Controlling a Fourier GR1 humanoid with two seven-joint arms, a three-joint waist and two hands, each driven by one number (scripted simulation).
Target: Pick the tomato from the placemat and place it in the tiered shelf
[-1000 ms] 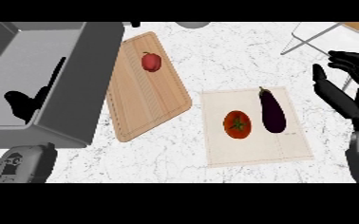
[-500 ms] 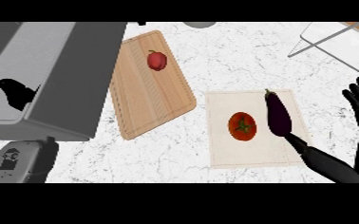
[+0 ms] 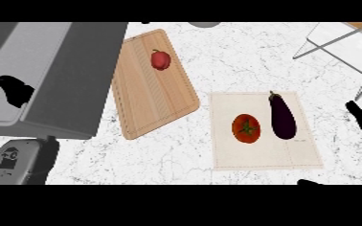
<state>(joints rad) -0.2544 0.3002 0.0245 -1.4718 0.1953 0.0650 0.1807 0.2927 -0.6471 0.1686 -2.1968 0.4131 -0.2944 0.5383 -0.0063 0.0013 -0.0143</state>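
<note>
A red tomato [image 3: 246,128] with a green stem lies on the left half of a pale placemat [image 3: 263,160], right of centre. A dark purple eggplant [image 3: 282,116] lies beside it on the mat's right half. The wire-framed tiered shelf [image 3: 331,42] shows only in part at the top right corner. Of my right hand [image 3: 353,110] only two black bits appear, one at the right edge and one at the bottom edge, beyond the mat and apart from the tomato. My left hand [image 3: 16,91] is a black shape at the far left, over the grey box.
A wooden cutting board [image 3: 152,96] with a red pepper [image 3: 160,60] lies left of the mat. A large grey box [image 3: 63,72] fills the left side. A small grey appliance [image 3: 14,160] sits at the bottom left. Bare marble lies between mat and shelf.
My right hand has slid from beside the eggplant down past the mat's lower right corner and almost out of view. The whole scene has shifted slightly rightward in view.
</note>
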